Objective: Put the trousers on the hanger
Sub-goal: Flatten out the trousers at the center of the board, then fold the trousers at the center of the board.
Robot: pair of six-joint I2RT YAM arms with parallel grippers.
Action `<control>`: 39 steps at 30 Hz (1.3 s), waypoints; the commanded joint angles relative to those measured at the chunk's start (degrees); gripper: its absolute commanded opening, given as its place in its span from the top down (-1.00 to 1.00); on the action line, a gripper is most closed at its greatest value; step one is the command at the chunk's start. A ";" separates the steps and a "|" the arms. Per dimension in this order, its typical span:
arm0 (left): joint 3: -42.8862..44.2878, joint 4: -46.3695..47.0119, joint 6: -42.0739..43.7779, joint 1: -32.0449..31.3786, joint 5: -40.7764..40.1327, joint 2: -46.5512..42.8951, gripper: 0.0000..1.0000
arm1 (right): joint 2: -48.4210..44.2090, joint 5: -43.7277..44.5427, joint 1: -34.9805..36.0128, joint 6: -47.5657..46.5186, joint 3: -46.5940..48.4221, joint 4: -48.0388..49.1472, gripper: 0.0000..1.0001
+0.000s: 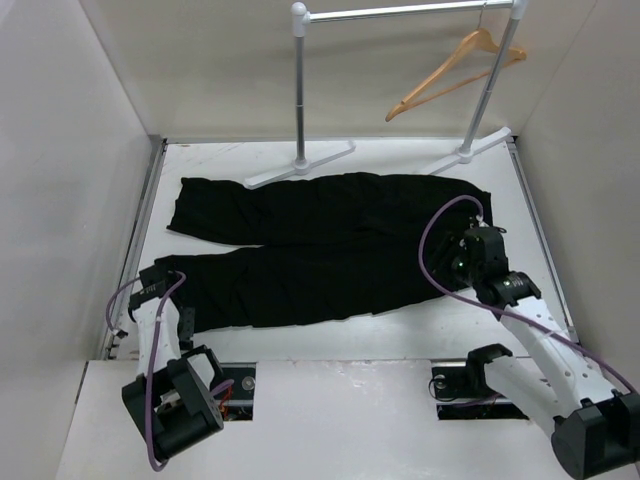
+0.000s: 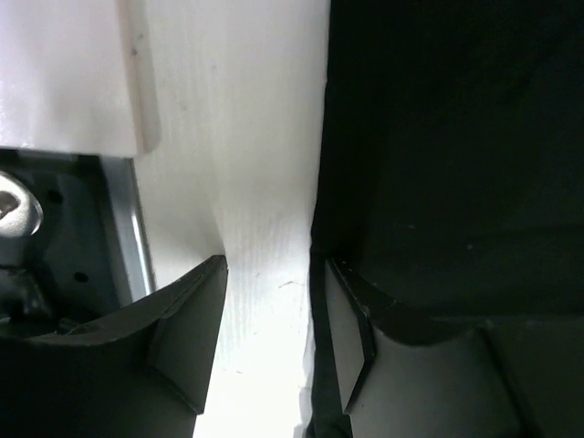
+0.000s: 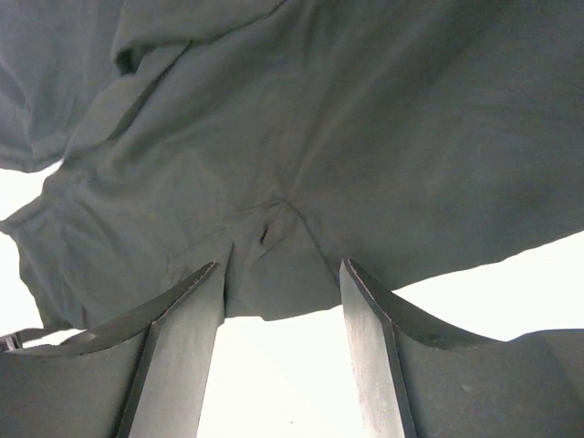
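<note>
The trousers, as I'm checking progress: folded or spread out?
Spread out: the trousers lie flat on the table, both legs stretched leftward side by side, not doubled over.

The white left arm (image 1: pixel 150 335) reaches forward, its black two-finger left tool (image 2: pixel 276 265) pointing down, jaws parted. The white right arm (image 1: pixel 545 335) bends inward — its black right tool (image 3: pixel 281 266) low, jaws about half open.
</note>
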 commanded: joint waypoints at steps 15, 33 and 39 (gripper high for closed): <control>1.94 12.62 4.00 1.22 -1.52 1.94 1.00 | -1.63 9.88 -19.76 4.32 -4.29 -4.14 -0.09; 12.84 6.98 12.69 -6.79 -11.19 5.18 1.00 | 26.76 15.42 -31.20 10.39 -1.48 12.74 0.71; 18.91 -0.73 17.26 -8.88 -20.67 1.23 1.00 | 10.45 15.24 -31.03 8.02 -4.55 3.09 0.94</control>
